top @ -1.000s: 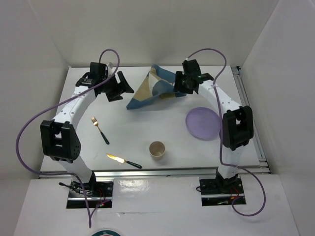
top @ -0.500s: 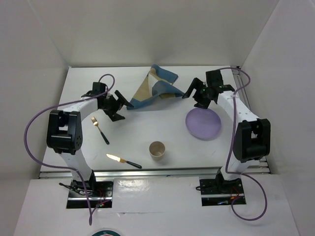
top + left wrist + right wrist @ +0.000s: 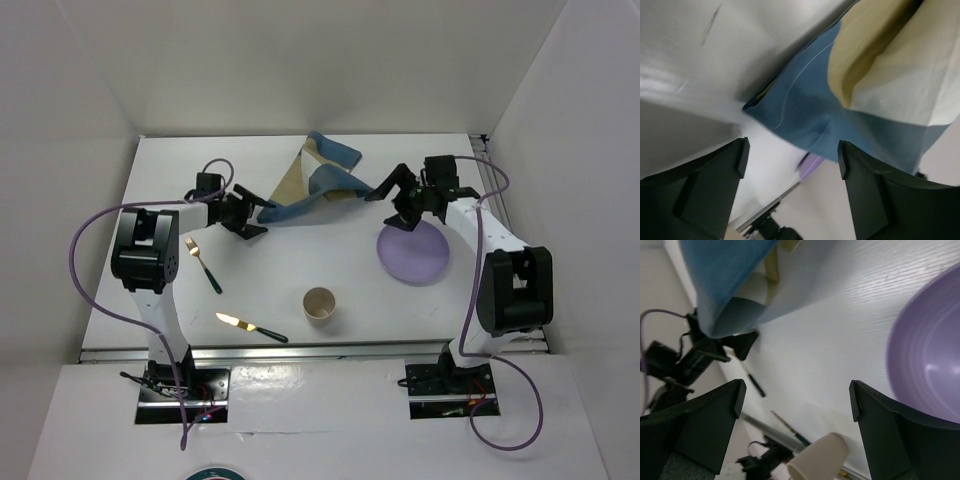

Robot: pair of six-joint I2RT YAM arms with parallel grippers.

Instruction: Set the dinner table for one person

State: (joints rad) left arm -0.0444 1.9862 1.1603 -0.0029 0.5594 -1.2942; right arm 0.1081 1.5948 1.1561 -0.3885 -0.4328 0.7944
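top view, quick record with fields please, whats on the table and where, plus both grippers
dinner table: white, metal rails along its edges
placemat: blue and tan cloth, crumpled, far centre
plate: purple, right side, nothing on it
cup: tan, upright, near centre
fork: left side, dark handle
knife: near left, nearer the arm bases than the fork
left gripper: open, at the placemat's left corner, holding nothing
right gripper: open, by the placemat's right corner, holding nothing

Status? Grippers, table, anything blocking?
Open, empty: left gripper and right gripper, either side of mat. Mat crumpled, far side of table. Plate, cup, fork, knife apart, unset. No obstruction seen.
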